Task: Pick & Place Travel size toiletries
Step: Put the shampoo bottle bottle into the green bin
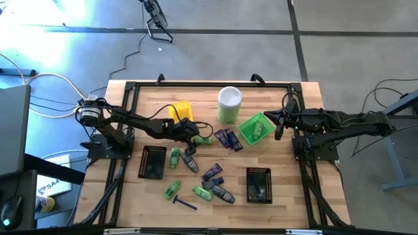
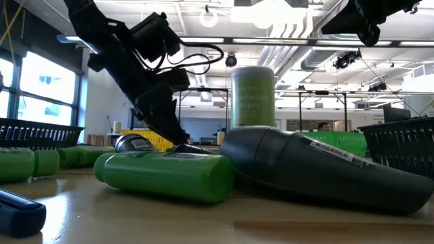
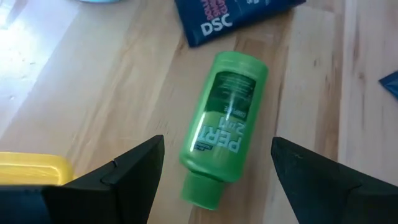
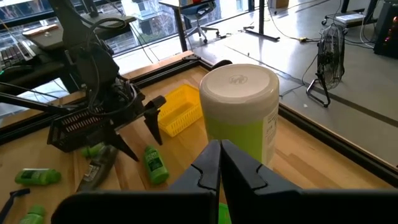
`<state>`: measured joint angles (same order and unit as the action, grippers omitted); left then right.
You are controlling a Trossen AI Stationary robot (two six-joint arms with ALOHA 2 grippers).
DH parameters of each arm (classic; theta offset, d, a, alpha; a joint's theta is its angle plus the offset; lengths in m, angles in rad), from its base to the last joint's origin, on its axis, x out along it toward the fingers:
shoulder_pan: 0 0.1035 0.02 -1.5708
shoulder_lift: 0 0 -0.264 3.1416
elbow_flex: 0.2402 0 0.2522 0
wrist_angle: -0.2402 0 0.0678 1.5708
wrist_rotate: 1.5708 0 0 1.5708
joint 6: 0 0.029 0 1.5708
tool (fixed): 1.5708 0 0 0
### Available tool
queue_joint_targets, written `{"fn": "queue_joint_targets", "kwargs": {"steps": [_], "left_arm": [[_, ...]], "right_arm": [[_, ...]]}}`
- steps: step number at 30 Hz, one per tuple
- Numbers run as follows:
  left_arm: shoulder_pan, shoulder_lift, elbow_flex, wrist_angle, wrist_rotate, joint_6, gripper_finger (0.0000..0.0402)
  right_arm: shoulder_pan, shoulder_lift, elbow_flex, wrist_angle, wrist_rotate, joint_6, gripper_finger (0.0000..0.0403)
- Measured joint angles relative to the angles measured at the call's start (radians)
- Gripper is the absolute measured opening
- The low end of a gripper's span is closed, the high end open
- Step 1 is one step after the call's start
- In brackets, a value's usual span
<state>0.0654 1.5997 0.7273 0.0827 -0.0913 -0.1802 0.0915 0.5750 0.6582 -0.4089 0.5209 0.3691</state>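
Note:
A bright green mini bottle [image 3: 224,124] lies on its side on the wooden table [image 1: 287,170], just right of the yellow tray [image 1: 181,111]. My left gripper [image 3: 217,146] slants down over its cap end, open, one finger on each side of the bottle and apart from it. More travel size toiletries lie scattered nearby: navy packets [image 1: 228,139], green bottles [image 1: 174,156], dark grey ovals [image 1: 224,194] and a purple razor [image 1: 185,203]. My right gripper [image 4: 219,155] hangs shut and raised near the right edge, holding nothing.
A tall pale-green canister with a white lid [image 1: 229,104] stands at the far middle, with a green tray [image 1: 256,127] to its right. Two black mesh trays [image 1: 153,162] [image 1: 259,185] sit nearer the front. A black frame [image 1: 130,88] borders the table.

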Motion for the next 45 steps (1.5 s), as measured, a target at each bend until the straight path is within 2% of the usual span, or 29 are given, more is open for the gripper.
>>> {"fn": "queue_joint_targets", "kwargs": {"steps": [14, 24, 33, 45], "left_arm": [[-0.002, -0.004, 0.005, -0.009, 0.003, -0.008, 0.0292], [-0.009, -0.004, 0.129, -0.114, 0.006, 0.024, 0.0292], [-0.007, 0.022, 0.128, -0.214, 0.030, 0.026, 0.0292], [-0.013, 0.083, 0.128, -0.207, 0.023, 0.019, 0.0292]], "right_arm": [[0.000, 0.000, 0.000, 0.000, 0.003, 0.000, 0.0005], [0.000, 0.000, 0.000, 0.000, 0.004, 0.000, 0.0005], [0.000, 0.000, 0.000, -0.001, 0.004, 0.000, 0.0005], [0.000, 0.000, 0.000, -0.006, 0.004, 0.000, 0.0005]]}}
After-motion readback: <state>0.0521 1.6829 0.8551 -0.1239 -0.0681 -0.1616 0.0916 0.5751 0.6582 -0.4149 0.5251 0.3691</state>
